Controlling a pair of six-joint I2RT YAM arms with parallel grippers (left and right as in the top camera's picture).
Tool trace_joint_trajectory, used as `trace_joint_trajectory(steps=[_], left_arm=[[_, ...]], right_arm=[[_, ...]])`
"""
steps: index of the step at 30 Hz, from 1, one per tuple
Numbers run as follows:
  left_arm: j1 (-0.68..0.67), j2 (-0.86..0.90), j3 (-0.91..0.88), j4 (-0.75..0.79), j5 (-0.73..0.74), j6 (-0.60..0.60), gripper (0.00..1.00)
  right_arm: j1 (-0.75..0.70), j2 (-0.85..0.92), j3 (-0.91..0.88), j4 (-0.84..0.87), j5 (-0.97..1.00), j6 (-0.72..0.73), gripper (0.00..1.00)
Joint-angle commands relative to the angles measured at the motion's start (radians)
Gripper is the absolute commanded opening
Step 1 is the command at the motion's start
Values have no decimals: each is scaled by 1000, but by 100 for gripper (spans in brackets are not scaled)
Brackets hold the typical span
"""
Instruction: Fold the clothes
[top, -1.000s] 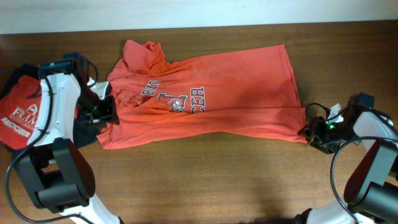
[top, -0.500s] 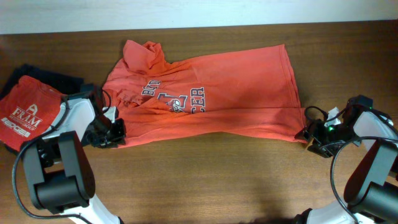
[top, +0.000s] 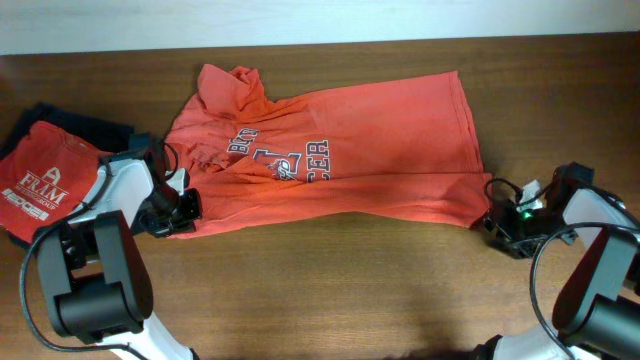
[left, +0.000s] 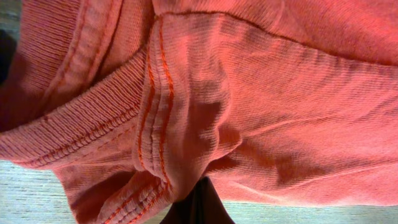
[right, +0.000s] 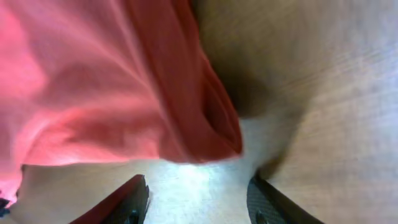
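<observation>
Reads as a robotics lab or test station. Shows a plain brown wood-grain table (top: 330, 300) set against a pale wall (top: 300, 20), with a white-and-black left arm (top: 95, 250) and right arm (top: 600, 270) standing at its near edge, thin cables looped along both. Carries laundry: an orange-red T-shirt (top: 380, 140) spread out, a folded red shirt (top: 40, 175) on a dark garment (top: 90, 125) at the left.

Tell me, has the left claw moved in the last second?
Yes. The left claw moved lower in the overhead view, toward the robot, and its arm now covers less of the folded red shirt. It is shut on the T-shirt corner.
</observation>
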Motion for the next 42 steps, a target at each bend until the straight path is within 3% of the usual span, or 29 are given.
trace_joint_trajectory(steps=[1, 10, 14, 18, 20, 28, 31, 35, 36, 37, 38, 42], left_arm=[[9, -17, -10, -2, -11, -6, 1], [8, -17, -10, 2, -11, -6, 1], [9, -17, -10, 10, -11, -6, 1], [10, -17, -10, 6, -11, -6, 1], [16, -17, -10, 6, -11, -6, 0], [95, -27, -10, 6, 28, -27, 0], [130, -71, 4, 10, 30, 22, 0], [130, -117, 32, 10, 88, 93, 0], [124, -123, 34, 10, 137, 135, 2], [115, -129, 34, 10, 154, 140, 18], [108, -129, 34, 10, 155, 143, 24], [65, -127, 34, 24, 155, 211, 28]], right_arm=[[-1, 6, -57, 115, -39, -6, 57], [-1, 6, -57, 166, -35, -6, 46], [-1, 6, -57, 190, 26, -6, 20], [-2, 6, -54, 193, 86, 12, 7], [-2, 6, -37, 188, 138, 11, 5], [-2, 6, 19, 181, 169, 0, 5], [-2, 6, 23, 178, 168, -20, 6], [-2, 6, 23, 170, 163, -23, 16], [-2, 6, 23, 170, 163, -23, 25], [-2, 6, 23, 169, 163, -22, 32], [-2, 6, 23, 167, 159, -22, 33], [-2, 6, 23, 155, 153, -15, 38]])
